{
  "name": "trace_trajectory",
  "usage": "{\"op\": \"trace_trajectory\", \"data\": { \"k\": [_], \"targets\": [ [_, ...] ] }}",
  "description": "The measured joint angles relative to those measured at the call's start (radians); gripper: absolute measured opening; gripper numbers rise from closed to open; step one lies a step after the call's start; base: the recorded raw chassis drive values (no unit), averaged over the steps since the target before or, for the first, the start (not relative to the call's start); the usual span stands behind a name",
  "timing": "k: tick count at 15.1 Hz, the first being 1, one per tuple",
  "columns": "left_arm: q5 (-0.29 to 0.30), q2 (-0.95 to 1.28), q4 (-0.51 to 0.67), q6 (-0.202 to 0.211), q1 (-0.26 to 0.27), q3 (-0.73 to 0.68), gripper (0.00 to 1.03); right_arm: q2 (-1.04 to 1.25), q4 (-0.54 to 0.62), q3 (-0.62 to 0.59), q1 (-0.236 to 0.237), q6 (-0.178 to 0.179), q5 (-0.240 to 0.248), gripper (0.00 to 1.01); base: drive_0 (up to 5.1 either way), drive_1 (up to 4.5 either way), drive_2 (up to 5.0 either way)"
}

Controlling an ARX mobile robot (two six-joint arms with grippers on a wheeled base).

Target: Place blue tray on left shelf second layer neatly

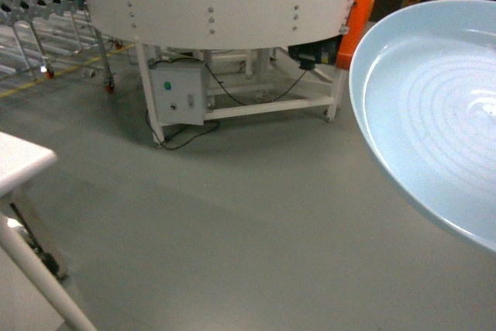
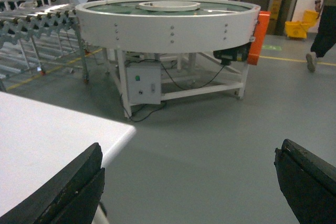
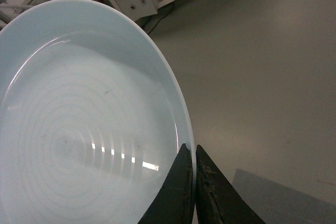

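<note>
We see the blue tray [image 3: 89,129], a pale sky-blue glossy dish with faint concentric rings inside and a low raised rim, held up in the air above the grey floor [image 1: 256,215]. In the right wrist view it fills the left side of the picture, and our right hand [image 3: 195,182] pinches its rim, one dark finger inside the rim and one outside, pressed tight against the plastic. In the head view the tray [image 1: 434,114] juts in from the right edge, tilted, its hollow turned toward the camera; the hand itself does not show there.

Our left hand [image 2: 189,187] is spread wide with nothing between its two black fingers [image 2: 63,192], which stand at the lower corners of the left wrist view. Just beneath the left finger lies the corner of a white tabletop [image 2: 47,140], also seen at the left edge of the head view.

Beyond the open floor stands a large round white turntable [image 1: 225,5] with a green top on a white frame. A small grey control box [image 1: 177,92] with a green button hangs on its near leg, black cables trail under it, and an orange guard [image 1: 359,17] sits on its right side. To the left a roller conveyor [image 2: 37,22] runs off on slim legs. At the far right a person's [image 2: 321,30] legs and a yellow mop bucket [image 2: 298,27] appear.
</note>
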Motion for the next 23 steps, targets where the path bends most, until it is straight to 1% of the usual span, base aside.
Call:
{"op": "trace_trajectory", "data": {
  "k": [23],
  "targets": [
    [0.001,0.0,0.0,0.0,0.0,0.0,0.98,0.0,0.001,0.0,0.0,0.0,0.0,0.02,1.8,-0.44,-5.9]
  ]
}}
